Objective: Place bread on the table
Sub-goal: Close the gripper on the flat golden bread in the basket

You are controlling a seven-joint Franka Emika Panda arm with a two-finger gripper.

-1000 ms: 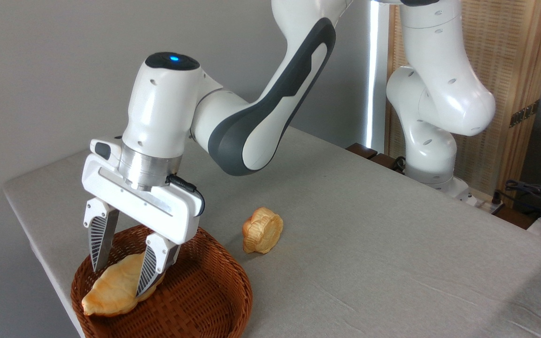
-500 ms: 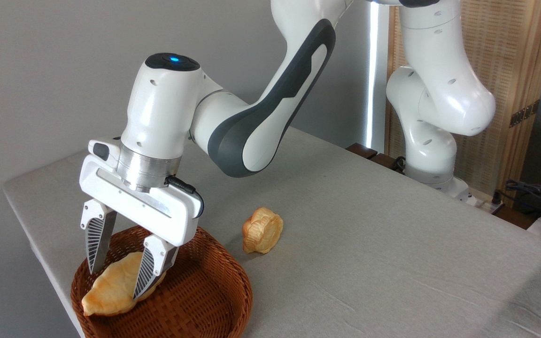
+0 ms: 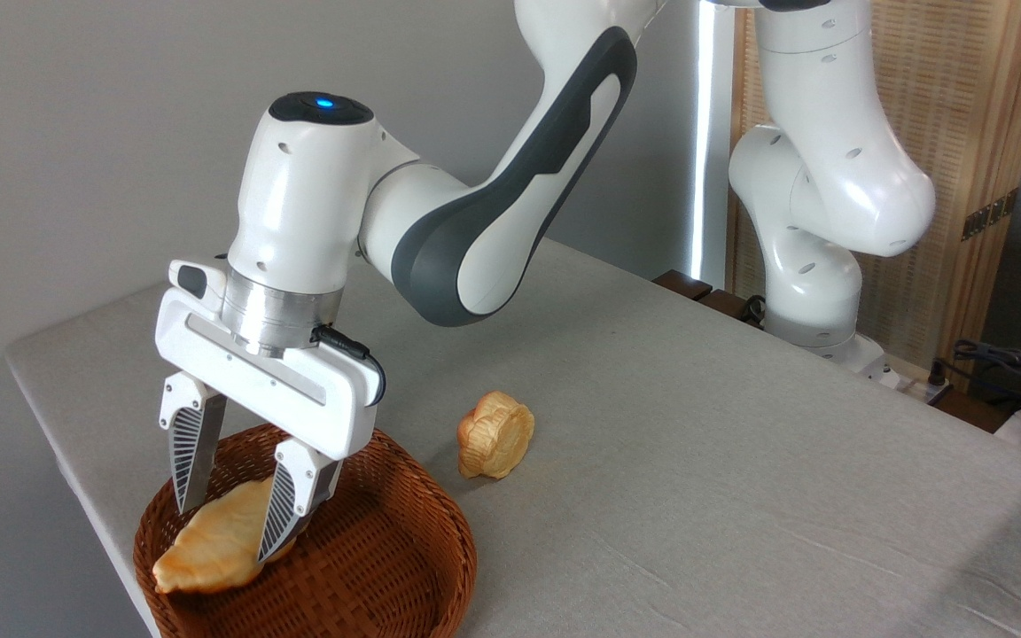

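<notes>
from the fixed camera, my only view, i see the gripper (image 3: 225, 530) pointing down into the basket (image 3: 369, 567), a round brown woven wicker tray with a low rim, sitting at the near left corner of the table (image 3: 697, 461). the fingers (image 3: 184, 452) are grey wedges with ribbed white-lined faces, set in white mounts under a long white bar. they straddle the bread (image 3: 209, 549), one on each side of its upper half, and stand wide apart, though i cannot tell whether they are closed against it, or how firmly.

the bread is a long, flat, golden-tan pastry, smooth and slightly glossy, with browner tips. its upper end sits between the fingers and its lower end trails out below and to the left of them, over the basket's floor near the left rim. i cannot tell whether that end rests on the wicker.

to the right of the fingers, outside the basket, a chunky flower-shaped bun (image 3: 495, 434) lies on the light grey cloth, which is matte and faintly creased.
</notes>
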